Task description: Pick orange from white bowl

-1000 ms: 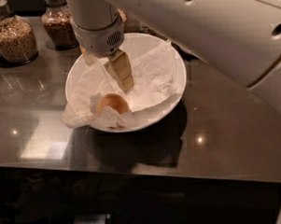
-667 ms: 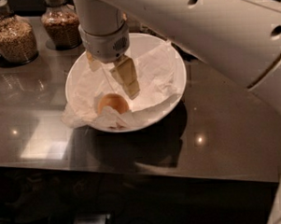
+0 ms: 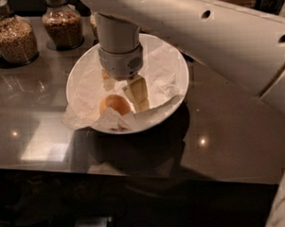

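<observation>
The orange [image 3: 114, 104] lies in the front left part of the white bowl [image 3: 174, 62], on crumpled white paper [image 3: 154, 112] that hangs over the bowl's front rim. My gripper [image 3: 125, 90] hangs down into the bowl from above, just behind and to the right of the orange. Its fingers are spread apart and hold nothing. One tan finger [image 3: 138, 93] reaches down right beside the orange. The other is mostly hidden behind the wrist.
Two glass jars of grains [image 3: 13, 39] [image 3: 63, 24] stand at the back left of the dark glossy counter [image 3: 219, 131]. The counter's front edge runs below the bowl. My white arm [image 3: 214, 31] spans the upper right.
My gripper has moved to the right and lower into the bowl, and its finger now sits close beside the orange. The orange and bowl have not moved.
</observation>
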Available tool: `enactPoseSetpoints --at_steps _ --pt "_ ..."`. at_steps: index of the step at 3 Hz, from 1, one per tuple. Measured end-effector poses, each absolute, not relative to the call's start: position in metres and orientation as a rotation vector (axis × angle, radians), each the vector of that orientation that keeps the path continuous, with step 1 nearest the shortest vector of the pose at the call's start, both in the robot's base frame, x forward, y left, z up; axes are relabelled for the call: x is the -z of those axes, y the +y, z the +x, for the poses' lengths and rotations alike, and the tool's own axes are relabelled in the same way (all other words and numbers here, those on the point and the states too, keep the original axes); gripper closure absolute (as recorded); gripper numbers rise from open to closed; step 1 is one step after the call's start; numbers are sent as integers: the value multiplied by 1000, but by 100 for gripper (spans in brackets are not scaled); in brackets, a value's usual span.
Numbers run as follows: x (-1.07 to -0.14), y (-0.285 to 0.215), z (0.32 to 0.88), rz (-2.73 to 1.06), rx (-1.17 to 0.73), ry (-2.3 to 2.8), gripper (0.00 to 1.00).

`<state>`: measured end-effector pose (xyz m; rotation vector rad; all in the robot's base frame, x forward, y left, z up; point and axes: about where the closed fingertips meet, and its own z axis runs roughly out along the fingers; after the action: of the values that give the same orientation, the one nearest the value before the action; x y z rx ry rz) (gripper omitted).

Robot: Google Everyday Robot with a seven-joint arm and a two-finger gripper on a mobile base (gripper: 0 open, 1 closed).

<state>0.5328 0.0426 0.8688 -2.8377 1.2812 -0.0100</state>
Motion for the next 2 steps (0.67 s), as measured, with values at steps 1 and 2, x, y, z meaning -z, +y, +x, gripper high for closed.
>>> enactPoseSetpoints --at_steps 1,2 --pt "-857 43 525 -2835 -47 1284 24" --pt "-855 58 527 -2853 -25 1204 24"
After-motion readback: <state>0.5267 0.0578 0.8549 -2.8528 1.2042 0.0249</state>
